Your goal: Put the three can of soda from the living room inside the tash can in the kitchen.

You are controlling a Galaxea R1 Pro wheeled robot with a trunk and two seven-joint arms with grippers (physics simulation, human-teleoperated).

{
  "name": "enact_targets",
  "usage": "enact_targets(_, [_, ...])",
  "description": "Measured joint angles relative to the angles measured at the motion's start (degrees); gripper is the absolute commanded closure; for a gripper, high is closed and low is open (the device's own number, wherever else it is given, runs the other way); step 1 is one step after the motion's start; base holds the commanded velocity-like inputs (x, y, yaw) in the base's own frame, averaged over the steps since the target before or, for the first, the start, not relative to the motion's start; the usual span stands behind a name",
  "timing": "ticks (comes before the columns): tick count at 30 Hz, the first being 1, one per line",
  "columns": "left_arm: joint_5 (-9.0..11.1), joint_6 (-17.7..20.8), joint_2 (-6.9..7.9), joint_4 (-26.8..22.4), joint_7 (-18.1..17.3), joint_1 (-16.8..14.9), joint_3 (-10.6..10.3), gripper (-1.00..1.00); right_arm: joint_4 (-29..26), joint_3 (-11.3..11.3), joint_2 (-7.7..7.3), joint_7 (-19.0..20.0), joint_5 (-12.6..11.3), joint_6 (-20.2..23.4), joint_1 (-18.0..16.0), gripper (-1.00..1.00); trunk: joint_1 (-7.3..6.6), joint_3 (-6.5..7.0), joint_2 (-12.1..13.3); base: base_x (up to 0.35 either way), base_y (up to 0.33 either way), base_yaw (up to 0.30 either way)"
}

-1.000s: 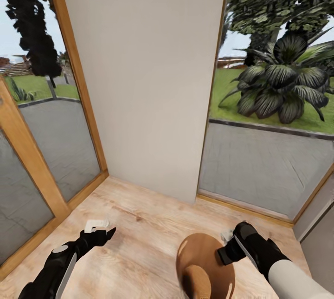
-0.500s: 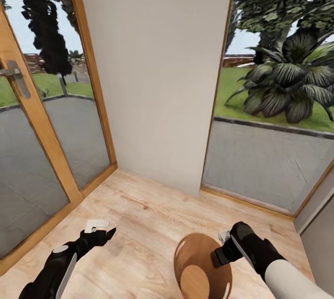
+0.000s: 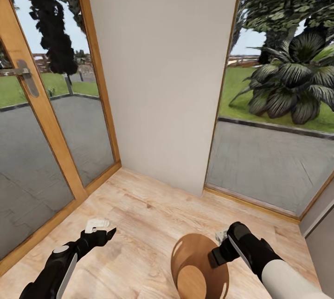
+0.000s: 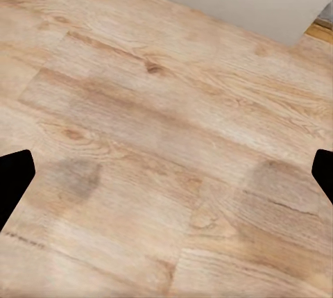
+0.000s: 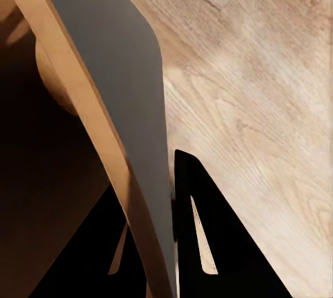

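In the head view my right gripper [image 3: 221, 249] is shut on the rim of the tash can [image 3: 197, 266], a small round bin held low above the wood floor with its glossy brown inside facing up. Up close, the right wrist view has the bin's grey outer wall [image 5: 114, 69] and brown inner wall [image 5: 41, 194] passing between the dark fingers [image 5: 205, 242]. My left gripper [image 3: 104, 231] hangs open over bare planks, its fingertips [image 4: 14, 176] wide apart with nothing between them. The soda cans are out of view.
I face a living room corner: a white wall panel [image 3: 162, 81] between wood-framed glass doors, the left door [image 3: 28, 104] with a metal handle [image 3: 25, 76], glass panes [image 3: 264, 164] on the right. Warm plank floor [image 3: 139, 211] stretches ahead. A grey wall edge [image 3: 320, 238] stands at far right.
The camera has turned left: the wall and doors slid right in the picture and the door handle came into view. Both arms keep their pose, the bin still held.
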Motion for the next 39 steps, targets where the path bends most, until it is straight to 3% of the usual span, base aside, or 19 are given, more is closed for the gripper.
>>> enact_targets(2, [0.0, 0.0, -0.01, 0.8, 0.1, 0.0, 0.0, -1.0, 0.0, 0.0, 0.13, -0.1, 1.0, -0.2, 0.0, 1.0, 0.0, 0.0, 0.0, -0.155, 0.188, 0.0])
enact_targets(6, [0.1, 0.0, -0.07, 1.5, 0.1, 0.0, 0.0, -1.0, 0.0, 0.0, 0.23, 0.0, -0.6, 0.1, 0.0, 1.0, 0.0, 0.0, 0.0, -0.214, 0.215, 0.002])
enact_targets(10, [0.1, 0.0, -0.09, 1.5, 0.1, 0.0, 0.0, -1.0, 0.0, 0.1, 0.27, -0.1, 0.3, -0.1, 0.0, 1.0, 0.0, 0.0, 0.0, -0.239, 0.211, 0.058])
enact_targets(15, [0.1, 0.0, -0.1, 1.6, 0.1, 0.0, 0.0, -1.0, 0.0, 0.0, 0.27, 0.1, -0.5, 0.1, 0.0, 1.0, 0.0, 0.0, 0.0, -0.246, 0.21, 0.075])
enact_targets(26, [0.1, 0.0, -0.14, 1.6, 0.1, 0.0, 0.0, -1.0, 0.0, -0.8, -0.42, 0.0, 0.2, -0.1, 0.1, 1.0, 0.0, 0.0, 0.0, -0.248, 0.209, 0.007])
enact_targets(30, [0.1, 0.0, -0.07, 1.6, 0.1, 0.0, 0.0, -1.0, 0.0, -1.0, -2.13, 0.6, -0.7, 0.0, 0.1, 1.0, 0.0, 0.0, 0.0, -0.239, 0.207, 0.001])
enact_targets(34, [0.1, -0.1, -0.05, 1.6, 0.2, 0.0, 0.0, -1.0, 0.0, -1.3, -4.4, 0.8, 0.3, -0.3, 0.0, 1.0, 0.0, 0.0, 0.0, -0.229, 0.202, 0.0])
enact_targets(37, [0.1, -0.1, -0.08, 1.6, 0.2, 0.0, 0.0, -1.0, 0.0, -4.0, -6.82, 1.1, -0.8, -0.1, 0.0, 1.0, 0.0, 0.0, 0.0, -0.225, 0.2, 0.0])
enact_targets(39, [0.1, -0.1, -0.07, 1.6, 0.2, 0.0, 0.0, -1.0, 0.0, -4.7, -7.48, 1.0, 0.6, -0.4, 0.0, 1.0, 0.0, 0.0, 0.0, -0.225, 0.199, 0.0])
